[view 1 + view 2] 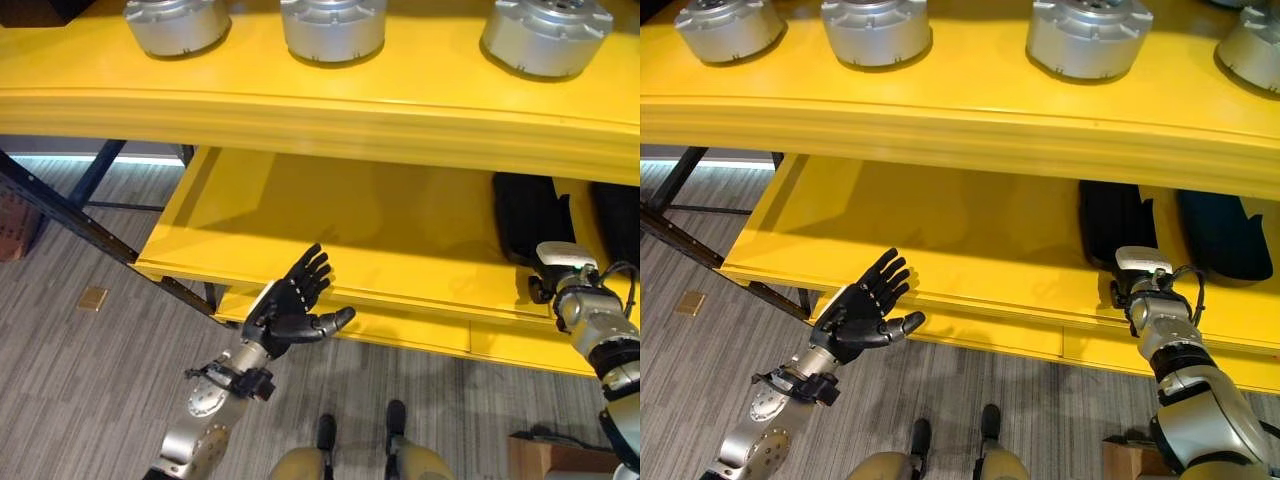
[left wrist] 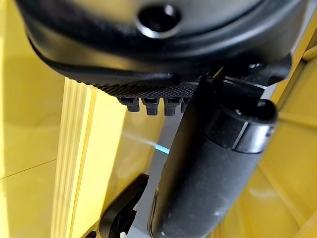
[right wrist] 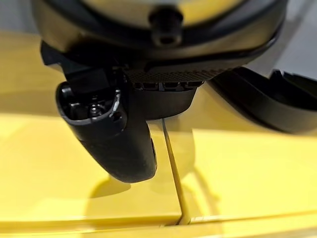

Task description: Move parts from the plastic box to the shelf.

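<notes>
Grey striped carpet [image 1: 60,340] runs under a bright yellow metal shelf [image 1: 330,120] in the left eye view. Round silver machined metal parts [image 1: 333,25] stand in a row on its upper level, well above and beyond the left robot hand [image 1: 290,305], which hovers just before the lower level's front lip with fingers spread straight, holding nothing. These parts look heavy, stiff and smooth, so a hold around the ribbed side wall seems safest. Flat black moulded parts [image 1: 530,215] lie on the lower level, just beyond the right robot hand [image 1: 563,262].

From the right eye view, bare yellow room stretches between the two robot hands on the lower level; the upper level's thick front edge overhangs it, so any lift should clear that lip.

Looking along the left wrist, the thumb [image 2: 208,178] stands out straight and the fingertips [image 2: 148,105] are barely bent, with yellow shelf beyond.

Looking along the right wrist, the thumb [image 3: 119,144] hangs over a seam in the yellow panel, a black part [image 3: 267,101] lies near, and whether its fingers are curled I cannot tell.
</notes>
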